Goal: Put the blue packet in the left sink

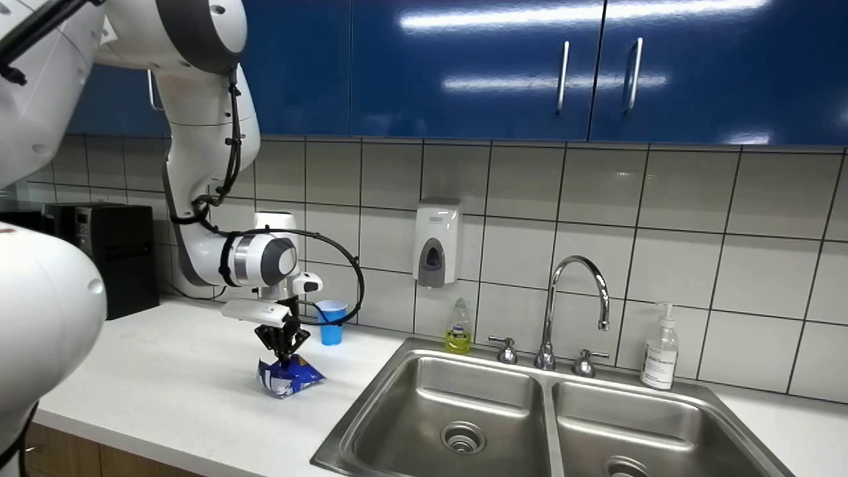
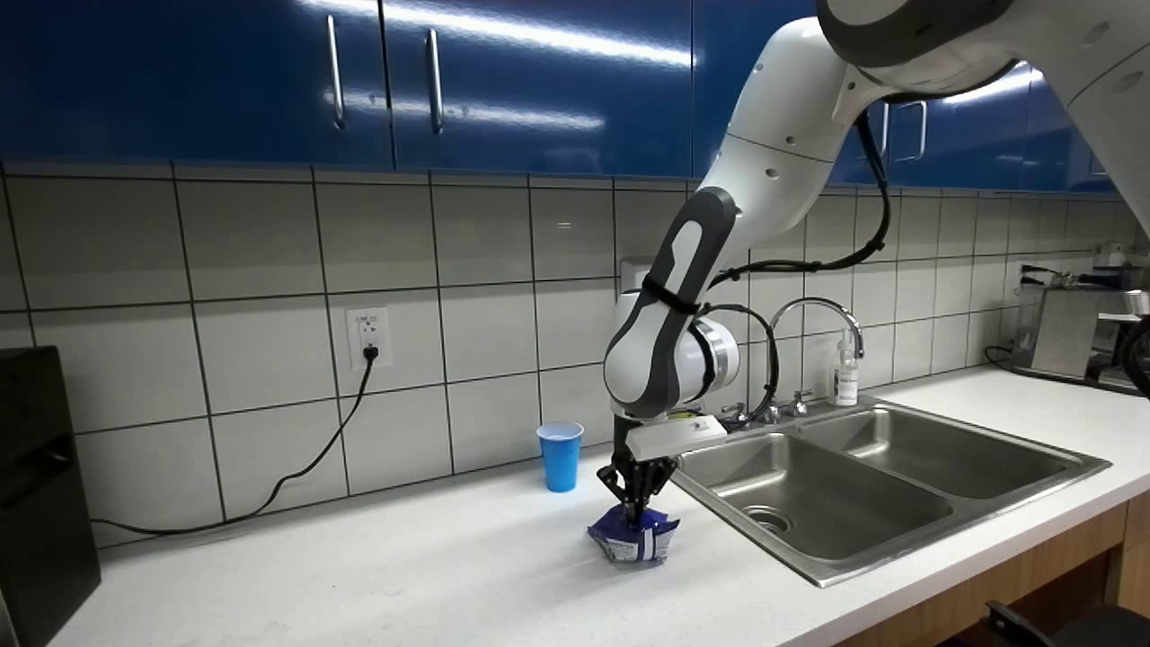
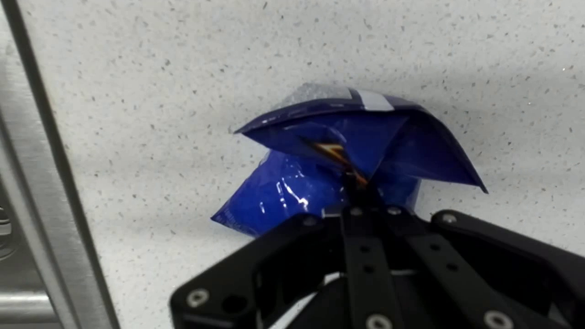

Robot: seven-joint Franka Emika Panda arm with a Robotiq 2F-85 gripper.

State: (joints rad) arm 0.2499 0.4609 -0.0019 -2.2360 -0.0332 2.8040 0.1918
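Observation:
The crumpled blue packet (image 1: 291, 377) is at the white counter beside the double sink, in both exterior views (image 2: 636, 544). My gripper (image 1: 283, 360) points down and is shut on the packet's upper middle, which is pinched between the fingertips. In the wrist view the packet (image 3: 292, 196) spreads out around the closed fingertips (image 3: 358, 187), which are partly hidden in its folds. I cannot tell whether its underside touches the counter. The left sink (image 1: 397, 424) is the steel basin nearer the packet; it also shows in an exterior view (image 2: 862, 521). Its rim (image 3: 50, 183) shows at the wrist view's left.
A light-blue cup (image 1: 331, 322) stands behind the gripper near the tiled wall. A yellow soap bottle (image 1: 458, 328), the faucet (image 1: 550, 318) and a pump bottle (image 1: 660, 354) stand along the sink's back edge. A black machine (image 1: 119, 258) stands at the counter's far end.

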